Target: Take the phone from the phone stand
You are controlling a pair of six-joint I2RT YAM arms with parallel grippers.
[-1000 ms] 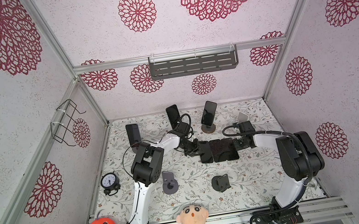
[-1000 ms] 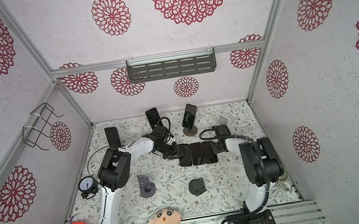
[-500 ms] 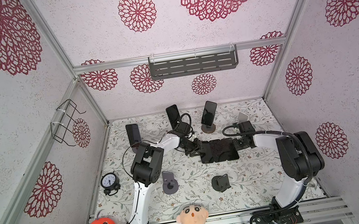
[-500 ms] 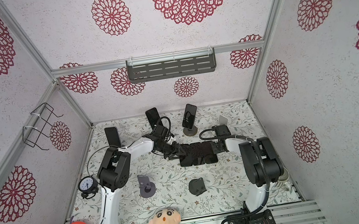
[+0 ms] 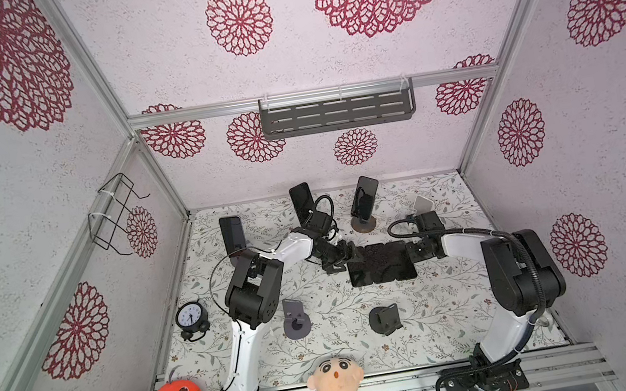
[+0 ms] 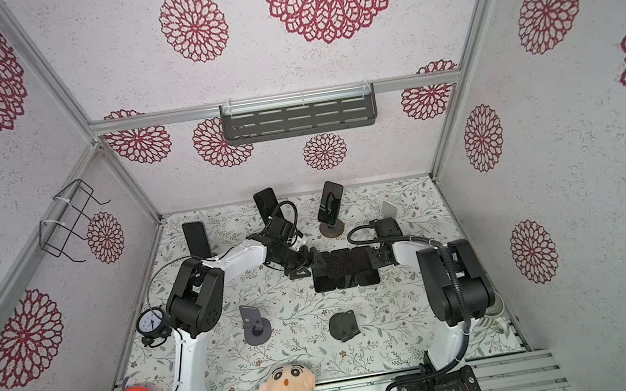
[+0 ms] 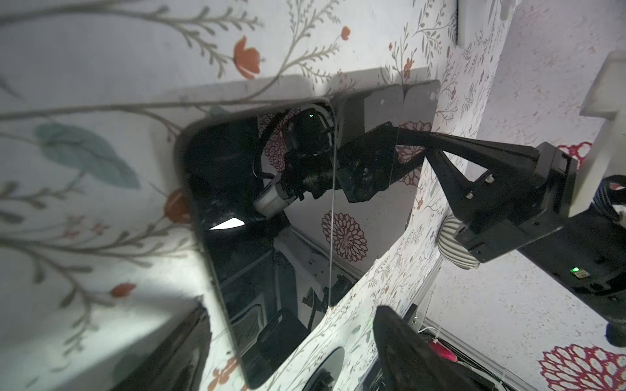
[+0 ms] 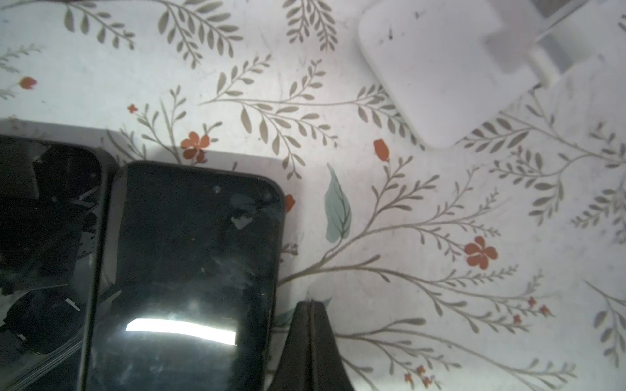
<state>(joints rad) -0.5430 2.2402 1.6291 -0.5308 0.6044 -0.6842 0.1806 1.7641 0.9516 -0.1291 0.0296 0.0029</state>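
Lying flat on the counter (image 5: 318, 300), mid-cell: the phone (image 5: 360, 272), screen up, leftmost in a close-packed row of three. It is off any stand. Two more phones (image 5: 393, 262) lie beside it, same way up.

Left fingers (image 5: 345, 260) sit at the phone's outer edge in both top views. In the left wrist view they stand spread wide, one either side of the phone's near corner; released, nothing between them but that corner, and I cannot tell whether either one touches it.

Right fingers (image 5: 412, 253) sit at the far end of the row. In the right wrist view they are clenched tip to tip on nothing, tip low over bare counter just beside the end phone's edge.

Empty stands: grey stand (image 5: 296, 325) and black stand (image 5: 384, 320) toward the front, well apart from the row; white stand (image 5: 422, 203) at the back, near the right arm's wrist.

Standing phones (image 5: 364, 197) at the back: three, each upright and tilted on its own stand.

Clock (image 5: 191, 317) by the left wall.
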